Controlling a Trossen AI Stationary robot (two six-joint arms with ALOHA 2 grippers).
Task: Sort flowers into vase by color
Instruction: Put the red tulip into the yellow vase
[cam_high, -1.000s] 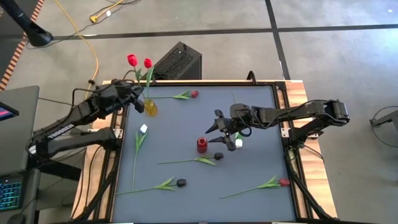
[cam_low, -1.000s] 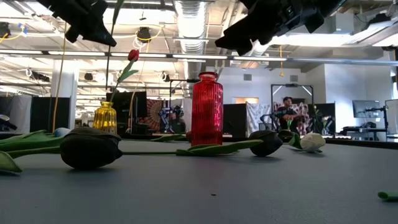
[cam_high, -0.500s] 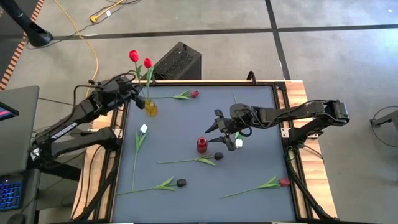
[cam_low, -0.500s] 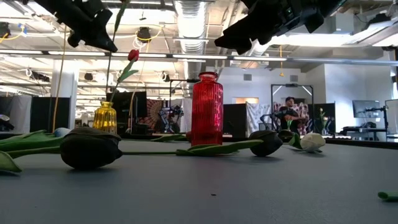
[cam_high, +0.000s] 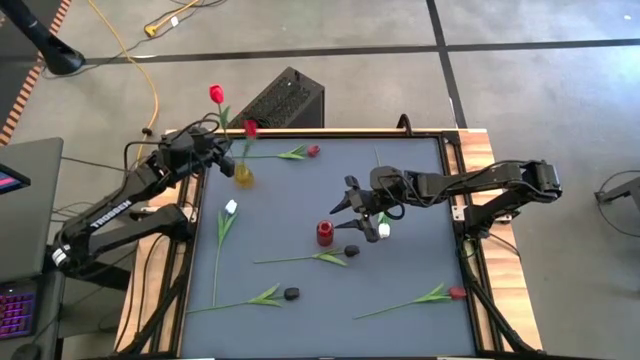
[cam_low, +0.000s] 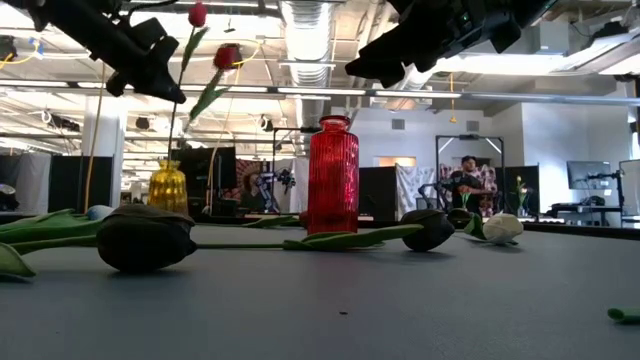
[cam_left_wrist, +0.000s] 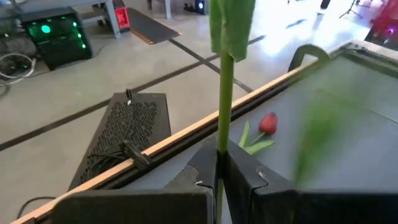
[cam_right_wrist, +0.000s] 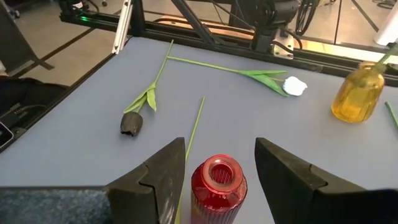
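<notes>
My left gripper (cam_high: 218, 152) hangs beside the yellow vase (cam_high: 243, 176) at the table's far left and is shut on a red tulip (cam_high: 215, 94). Its stem runs down toward the vase mouth. A second red tulip (cam_high: 250, 128) stands tilted in that vase. My right gripper (cam_right_wrist: 217, 163) is open above the red vase (cam_high: 325, 233) at mid-table, touching nothing. Loose tulips lie flat on the table: white (cam_high: 231, 207), white (cam_high: 384, 231), black (cam_high: 351, 251), black (cam_high: 291, 293), red (cam_high: 457, 293), red (cam_high: 313, 151). My left gripper pinches the red tulip's green stem (cam_left_wrist: 222, 134) between its two fingers, well below the head. The fingers lie across the stem, which stands nearly upright. The head (cam_low: 197, 13) rises above the gripper and the lower stem runs down toward the yellow vase (cam_low: 168, 187).
A black box (cam_high: 285, 98) stands on the floor behind the table's far edge. Wooden rails (cam_high: 470, 150) frame the grey mat. A stem (cam_right_wrist: 193, 134) lies just beside the red vase. People and equipment show far off in the room behind.
My left gripper has shifted a little downward, staying shut on the stem; the held tulip's head has come down into the low view. The second red tulip in the yellow vase has tipped toward the near right.
</notes>
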